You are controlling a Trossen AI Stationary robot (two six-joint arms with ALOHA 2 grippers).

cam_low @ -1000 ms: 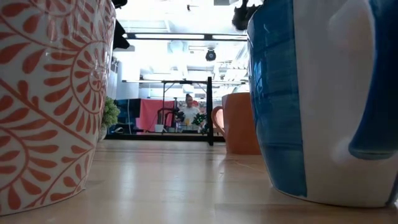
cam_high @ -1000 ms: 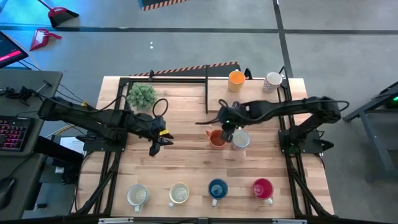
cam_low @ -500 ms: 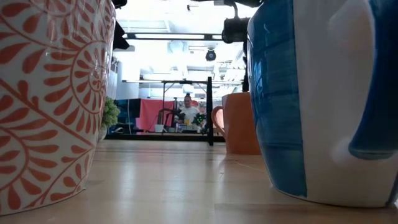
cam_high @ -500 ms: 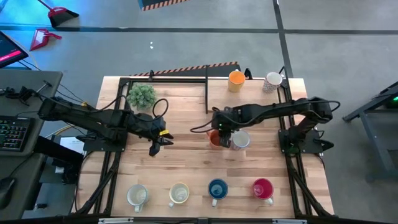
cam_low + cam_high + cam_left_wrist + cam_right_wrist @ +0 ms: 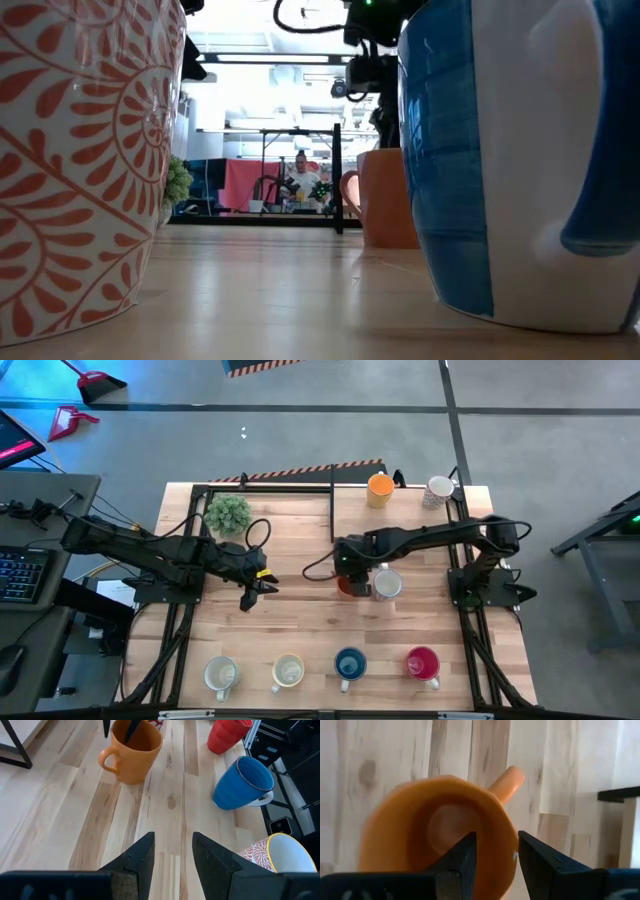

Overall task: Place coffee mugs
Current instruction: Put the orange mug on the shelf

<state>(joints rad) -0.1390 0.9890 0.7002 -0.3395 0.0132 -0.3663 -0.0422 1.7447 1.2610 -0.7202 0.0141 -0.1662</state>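
Pale wooden planks made up the table (image 5: 300, 610), by far the largest thing seen. Across it the right arm (image 5: 440, 538) was stretched from its base toward the middle, and the left arm (image 5: 150, 550) was reached in from the other side. The green potted plant (image 5: 228, 513) was set at the back left. Four mugs were lined up along the near edge: a white mug (image 5: 220, 674), a patterned mug (image 5: 288, 672), a blue mug (image 5: 350, 665) and a red-pink mug (image 5: 423, 663). At the back edge a second orange mug (image 5: 379, 490) and another white mug (image 5: 438, 491) were stood. Near the centre an orange mug (image 5: 347, 584) was placed upright, with a cream mug (image 5: 387, 585) just beside it. The right gripper (image 5: 497, 852) was positioned over the orange mug's rim, its fingers parted, one inside the cup and one outside the wall. The left gripper (image 5: 256, 589) was held over bare planks left of centre, its fingers spread apart and nothing between them.
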